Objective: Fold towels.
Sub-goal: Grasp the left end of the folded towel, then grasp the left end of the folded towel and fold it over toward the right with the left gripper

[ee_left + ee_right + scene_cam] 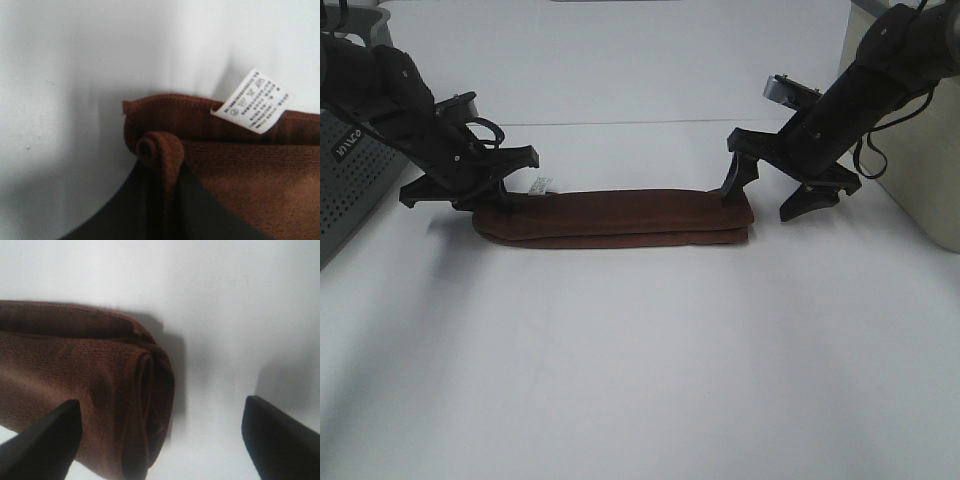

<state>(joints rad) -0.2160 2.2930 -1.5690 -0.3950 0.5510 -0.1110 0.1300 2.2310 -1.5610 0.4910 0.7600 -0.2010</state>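
The dark reddish-brown towel lies folded into a long narrow strip across the middle of the white table. Its small white tag sticks up at the left end and also shows in the left wrist view. My left gripper is at that left end, shut on the towel's edge; the left wrist view shows the towel's rolled hem pinched between the dark fingers. My right gripper is open over the right end, one finger above the towel's folded end, the other finger over bare table.
A grey perforated basket stands at the left edge behind my left arm. A beige box stands at the right edge behind my right arm.
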